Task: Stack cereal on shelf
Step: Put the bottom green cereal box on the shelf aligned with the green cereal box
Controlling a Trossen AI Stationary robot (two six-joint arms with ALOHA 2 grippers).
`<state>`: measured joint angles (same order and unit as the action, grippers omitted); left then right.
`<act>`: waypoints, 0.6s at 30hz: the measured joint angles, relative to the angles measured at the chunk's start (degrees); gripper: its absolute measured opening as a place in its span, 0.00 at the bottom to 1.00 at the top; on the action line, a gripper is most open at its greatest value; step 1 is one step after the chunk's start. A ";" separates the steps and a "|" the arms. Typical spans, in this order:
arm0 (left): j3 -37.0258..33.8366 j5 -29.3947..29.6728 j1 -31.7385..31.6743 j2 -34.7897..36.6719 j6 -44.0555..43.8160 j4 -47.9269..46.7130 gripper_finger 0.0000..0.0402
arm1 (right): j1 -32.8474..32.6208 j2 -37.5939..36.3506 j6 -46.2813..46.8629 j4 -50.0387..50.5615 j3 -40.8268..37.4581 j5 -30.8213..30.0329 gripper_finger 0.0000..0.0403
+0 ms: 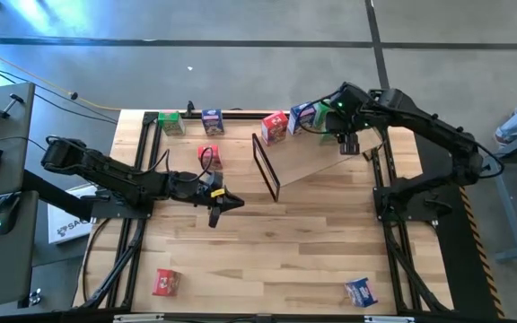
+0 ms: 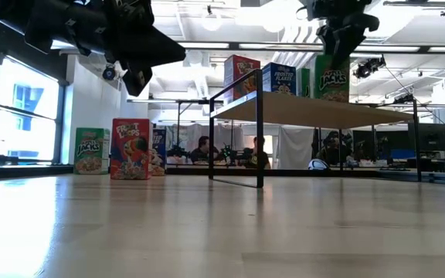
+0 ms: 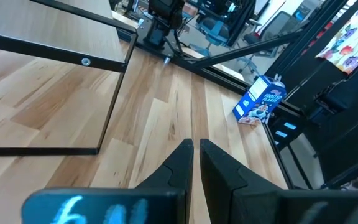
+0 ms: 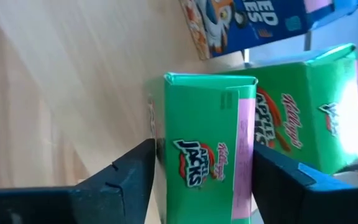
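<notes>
Right tool (image 4: pixel 201 171) sits over the far end of the shelf (image 1: pixel 317 157), fingers spread either side of a green cereal box (image 4: pixel 207 143). We see a sliver of gap on each side, so it brackets the box rather than pinching it. That box stands on the shelf board beside a second green box (image 4: pixel 303 106), with a blue box (image 4: pixel 260 22) just beyond. From above we see a red box (image 1: pixel 275 127) and the blue box (image 1: pixel 302 115) along the shelf's far edge.

Left tool (image 1: pixel 227 201) hovers over the middle of the worktop (image 1: pixel 285 260), fingers pressed together, holding nothing.

Loose boxes on the worktop: green (image 1: pixel 170 123) and blue (image 1: pixel 212 121) at the far edge, red (image 1: pixel 209 157) near the left tool, red (image 1: pixel 166 283) at the near-left corner, blue (image 1: pixel 360 292) at the near-right corner.
</notes>
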<state>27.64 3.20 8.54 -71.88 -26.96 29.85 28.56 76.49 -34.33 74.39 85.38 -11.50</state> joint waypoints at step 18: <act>-0.02 -1.09 -0.49 0.00 -1.99 -3.96 0.05 | -4.70 -9.38 12.13 -1.80 0.00 -4.37 0.53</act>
<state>27.62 2.12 8.04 -71.88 -28.95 25.89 23.85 67.10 -22.20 72.58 85.38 -15.86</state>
